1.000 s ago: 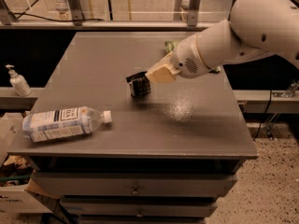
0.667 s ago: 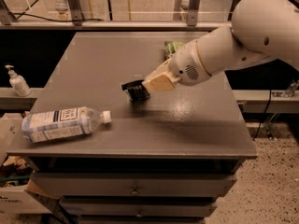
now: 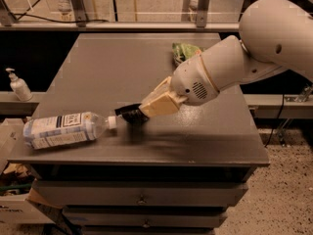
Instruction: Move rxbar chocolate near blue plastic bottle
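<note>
The blue plastic bottle (image 3: 63, 129) lies on its side at the front left of the grey table (image 3: 205, 131), its white cap pointing right. My gripper (image 3: 131, 114) reaches in from the right and is low over the table, just right of the bottle's cap. It is shut on the rxbar chocolate (image 3: 128, 114), a small dark bar showing at its tip. The bar is almost touching the cap.
A green chip bag (image 3: 185, 51) lies at the back right of the table, behind my arm. A small white pump bottle (image 3: 18, 85) stands on a ledge left of the table. Boxes sit on the floor at the lower left.
My gripper has moved left and toward the front of the table with the dark bar in it, from mid-table to just beside the bottle's cap. The bottle has not moved.
</note>
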Action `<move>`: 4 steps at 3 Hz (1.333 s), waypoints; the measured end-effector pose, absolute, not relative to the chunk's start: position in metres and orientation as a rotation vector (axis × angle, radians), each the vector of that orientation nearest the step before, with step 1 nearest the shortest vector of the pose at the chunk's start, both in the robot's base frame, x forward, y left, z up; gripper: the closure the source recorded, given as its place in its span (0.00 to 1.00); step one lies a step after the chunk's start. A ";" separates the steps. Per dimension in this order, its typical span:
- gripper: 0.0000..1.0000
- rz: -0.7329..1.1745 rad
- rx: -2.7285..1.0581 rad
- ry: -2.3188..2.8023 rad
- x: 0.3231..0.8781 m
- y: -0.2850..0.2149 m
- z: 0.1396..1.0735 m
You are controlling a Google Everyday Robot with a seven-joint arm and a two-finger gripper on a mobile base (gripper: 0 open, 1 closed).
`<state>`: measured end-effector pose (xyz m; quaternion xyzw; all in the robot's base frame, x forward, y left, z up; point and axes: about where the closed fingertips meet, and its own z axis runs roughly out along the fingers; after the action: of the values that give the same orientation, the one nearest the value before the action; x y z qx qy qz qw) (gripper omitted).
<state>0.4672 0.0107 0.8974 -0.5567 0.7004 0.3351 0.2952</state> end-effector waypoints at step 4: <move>0.38 0.986 -1.650 1.844 0.428 0.040 0.888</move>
<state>0.4283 0.0399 0.8878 -0.6018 0.6726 0.3598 0.2368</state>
